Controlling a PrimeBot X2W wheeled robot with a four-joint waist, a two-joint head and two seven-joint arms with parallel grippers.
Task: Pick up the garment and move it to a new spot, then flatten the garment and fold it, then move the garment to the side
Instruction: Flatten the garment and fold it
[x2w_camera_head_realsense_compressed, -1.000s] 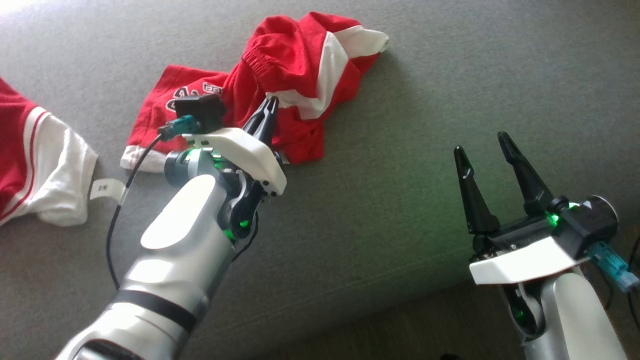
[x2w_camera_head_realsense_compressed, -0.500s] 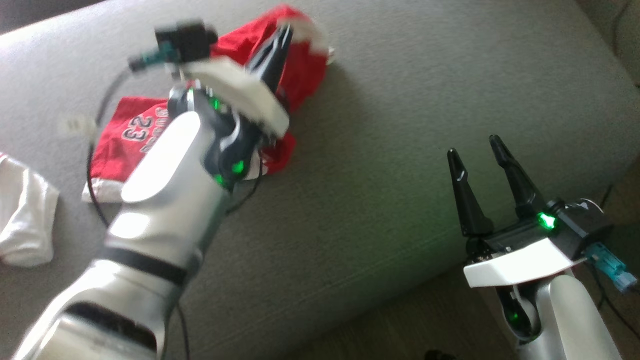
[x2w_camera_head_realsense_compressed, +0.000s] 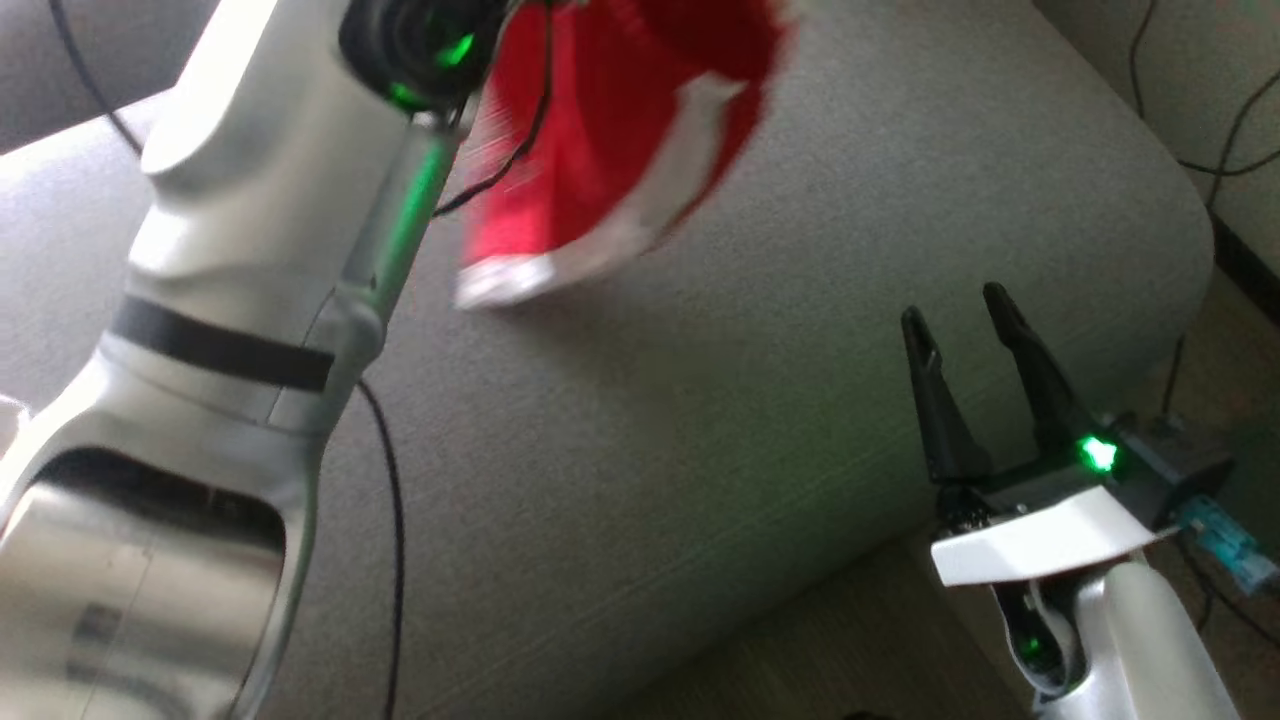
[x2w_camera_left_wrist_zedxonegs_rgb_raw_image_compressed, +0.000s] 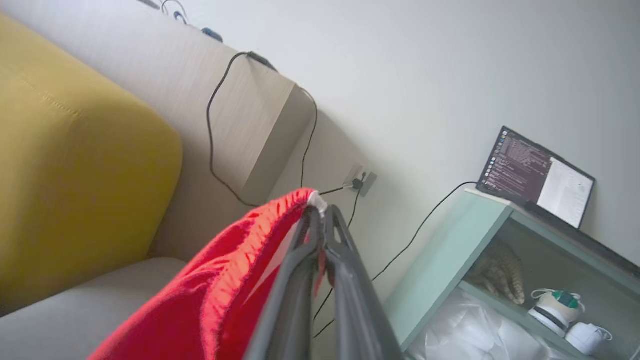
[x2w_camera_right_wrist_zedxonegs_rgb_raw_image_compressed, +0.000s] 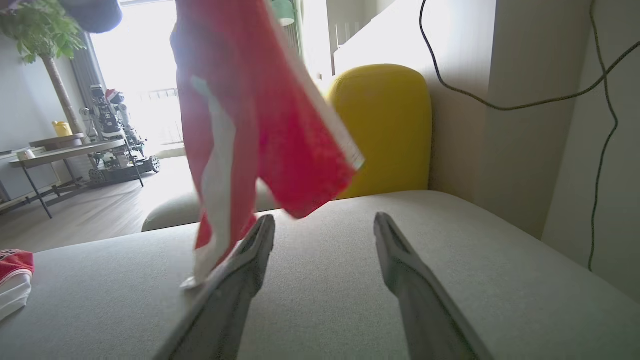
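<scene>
The big grey sofa seat (x2w_camera_head_realsense_compressed: 800, 420) lies under everything. The left arm (x2w_camera_head_realsense_compressed: 230, 250) is raised high over it. The red and white shorts (x2w_camera_head_realsense_compressed: 620, 130) hang in the air from the left gripper (x2w_camera_left_wrist_zedxonegs_rgb_raw_image_compressed: 320, 210), whose fingers are pressed together on just a thin bit of the edge. The right gripper (x2w_camera_head_realsense_compressed: 953, 303) waits low at the side, fingers spread, holding nothing. If the shorts swing hard, they could slip out and drop in a heap. A second ago they lay bunched on the seat.
</scene>
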